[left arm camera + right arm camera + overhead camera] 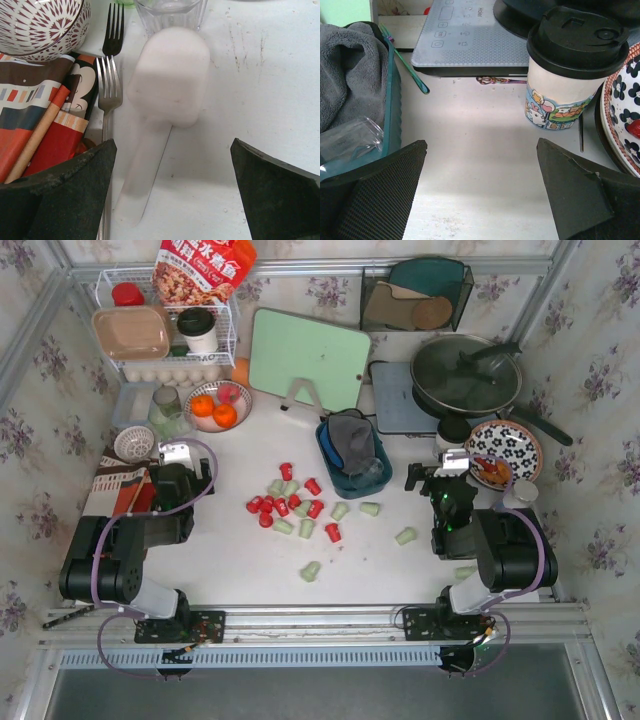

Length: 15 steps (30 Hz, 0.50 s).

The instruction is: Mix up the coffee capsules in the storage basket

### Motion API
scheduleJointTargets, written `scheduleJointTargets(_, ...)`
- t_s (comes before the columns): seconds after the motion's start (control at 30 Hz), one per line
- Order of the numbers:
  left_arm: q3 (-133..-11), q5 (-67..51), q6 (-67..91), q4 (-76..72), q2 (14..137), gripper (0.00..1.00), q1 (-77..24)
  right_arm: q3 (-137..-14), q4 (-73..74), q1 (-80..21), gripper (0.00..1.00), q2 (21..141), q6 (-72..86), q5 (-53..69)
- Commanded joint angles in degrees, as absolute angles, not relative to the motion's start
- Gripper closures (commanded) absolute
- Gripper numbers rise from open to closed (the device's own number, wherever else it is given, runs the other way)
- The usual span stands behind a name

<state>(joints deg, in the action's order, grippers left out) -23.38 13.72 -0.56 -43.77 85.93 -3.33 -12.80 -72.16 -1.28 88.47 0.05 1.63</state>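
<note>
Coffee capsules (281, 506), red and pale green, scattered loose over white table (240, 550) in top view, mostly clustered near and left of storage basket (345, 488); a few green strays further right and nearer. Basket mid-table, holding grey cloth (350, 438). Left gripper (183, 462) at left, well apart from capsules; right gripper (440, 472) at right, near basket's right side.

Left wrist view: fingers (75, 190) spread wide, clasping nothing, over table. Ahead between them, white block-headed tool (167, 80); silver fork (109, 82) just left of it, patterned bowl (40, 22) far left, glass (170, 12) at far edge.

Right wrist view: fingers (380, 190) likewise wide apart, nothing between. Basket wall at left, cloth and clear wrapper (345, 140) inside; lidded paper cup (570, 75) far right, flowered plate (622, 115) at right edge, grey hob (470, 40) on far side.
</note>
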Motion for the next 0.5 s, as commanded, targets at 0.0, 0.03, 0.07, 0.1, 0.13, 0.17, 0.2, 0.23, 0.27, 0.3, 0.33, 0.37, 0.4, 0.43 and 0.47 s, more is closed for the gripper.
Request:
scheduleJointTargets(0.0,-23.64,13.45,-0.23,-44.53,85.96,0.00,-3.25,-12.67,-73.64,-1.32,0.00,88.26,0.26,1.16)
scheduleJointTargets(0.03,-23.64,13.45,-0.22,-44.55,85.96,0.00,-3.25,-12.67,-73.65,-1.32,0.00,88.31,0.26,1.21)
scheduleJointTargets(0.07,-23.64,13.43,-0.19,-44.49,85.98,0.00,-3.25,-12.71,-73.65,-1.32,0.00,88.29,0.26,1.24)
scheduleJointTargets(0.1,-23.64,13.45,-0.23,-44.50,86.00,0.00,-3.25,-12.76,-73.63,-1.32,0.00,88.30,0.26,1.26)
scheduleJointTargets(0.13,-23.64,13.45,-0.19,-44.43,86.01,0.00,-3.24,-12.72,-73.65,-1.32,0.00,88.26,0.26,1.26)
scheduleJointTargets(0.17,-23.64,13.45,-0.19,-44.47,85.99,0.00,-3.25,-12.70,-73.65,-1.32,0.00,88.31,0.26,1.23)
scheduleJointTargets(0.2,-23.64,13.44,-0.24,-44.52,85.96,0.00,-3.25,-12.71,-73.62,-1.30,0.00,88.27,0.26,1.31)
scheduleJointTargets(0.23,-23.64,13.45,-0.21,-44.48,85.98,0.00,-3.25,-12.68,-73.65,-1.29,0.00,88.32,0.26,1.17)
scheduleJointTargets(0.27,-23.64,13.45,-0.21,-44.48,85.99,0.00,-3.26,-12.66,-73.65,-1.30,0.00,88.27,0.19,1.07)
scheduleJointTargets(0.3,-23.64,13.43,-0.22,-44.54,85.96,0.00,-3.25,-12.66,-73.65,-1.32,0.00,88.26,0.20,1.06)
scheduleJointTargets(0.33,-23.64,13.44,-0.19,-44.48,85.98,0.00,-3.25,-12.73,-73.65,-1.32,0.00,88.30,0.19,1.05)
scheduleJointTargets(0.37,-23.64,13.45,-0.23,-44.54,85.96,0.00,-3.25,-12.72,-73.70,-1.32,0.00,88.21,0.18,1.05)
scheduleJointTargets(0.4,-23.64,13.45,-0.20,-44.54,85.97,0.00,-3.25,-12.64,-73.66,-1.32,0.00,88.20,0.25,1.05)
scheduleJointTargets(0.43,-23.64,13.45,-0.20,-44.47,85.96,0.00,-3.25,-12.61,-73.65,-1.32,0.00,88.25,0.26,0.99)
scheduleJointTargets(0.47,-23.64,13.45,-0.18,-44.49,86.03,0.00,-3.25,-12.60,-73.65,-1.32,0.00,88.26,0.19,0.93)
